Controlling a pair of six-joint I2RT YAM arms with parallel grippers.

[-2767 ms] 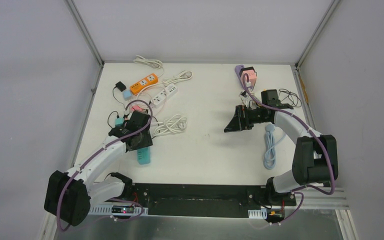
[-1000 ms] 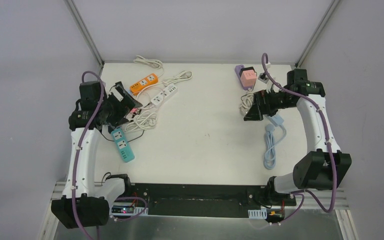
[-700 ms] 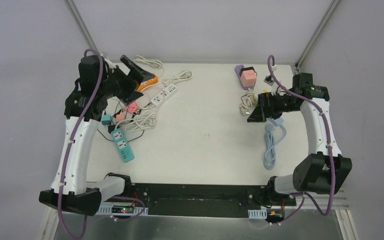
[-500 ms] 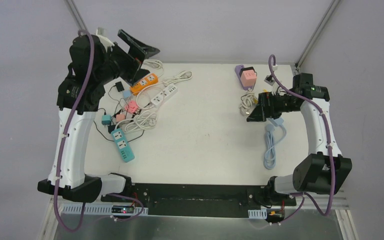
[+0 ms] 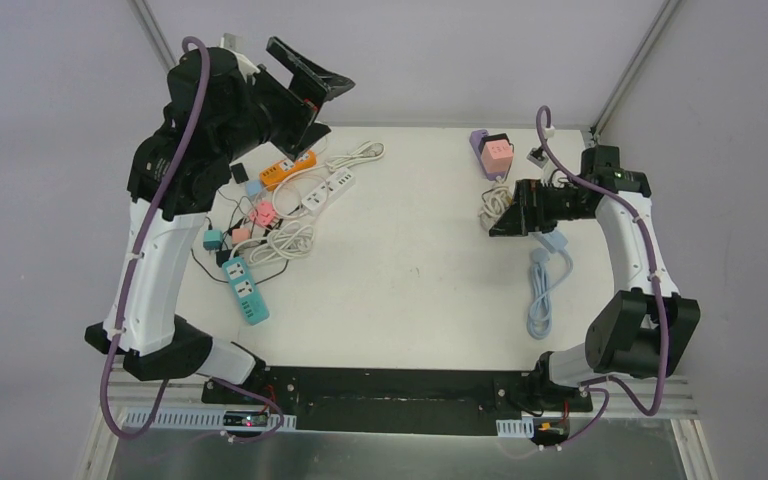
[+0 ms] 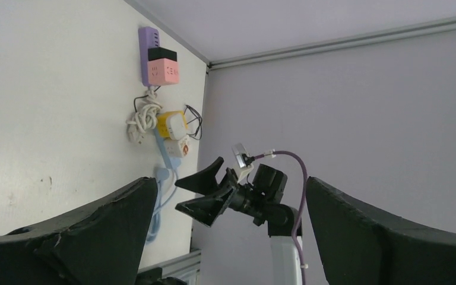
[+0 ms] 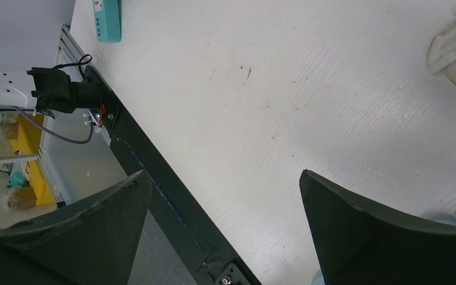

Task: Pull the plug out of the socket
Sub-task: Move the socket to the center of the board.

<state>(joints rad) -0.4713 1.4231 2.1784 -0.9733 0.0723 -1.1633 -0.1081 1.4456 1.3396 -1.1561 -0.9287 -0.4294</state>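
My left gripper (image 5: 317, 88) is raised high above the table's back left, jaws wide open and empty. Below it lies a tangle of cords with a teal power strip (image 5: 245, 298), an orange strip (image 5: 288, 167), a white strip (image 5: 328, 188) and pink plugs (image 5: 260, 213). My right gripper (image 5: 505, 212) hangs open and empty just over a coiled white cord (image 5: 495, 200). Behind it a purple strip (image 5: 480, 145) carries a pink adapter (image 5: 498, 154) and a black plug (image 6: 162, 54). The left wrist view looks across at the right gripper (image 6: 205, 190).
A light blue cable (image 5: 540, 290) runs along the table's right side. A yellow adapter (image 6: 171, 124) and a white one (image 6: 177, 146) lie by the coiled cord (image 6: 141, 122). The right wrist view shows the teal strip (image 7: 107, 18) and a white plug (image 7: 454, 59). Walls close three sides.
The left arm has lifted off the cord pile and swung up and to the right, still open. The right gripper has moved a little up, to the right and back.
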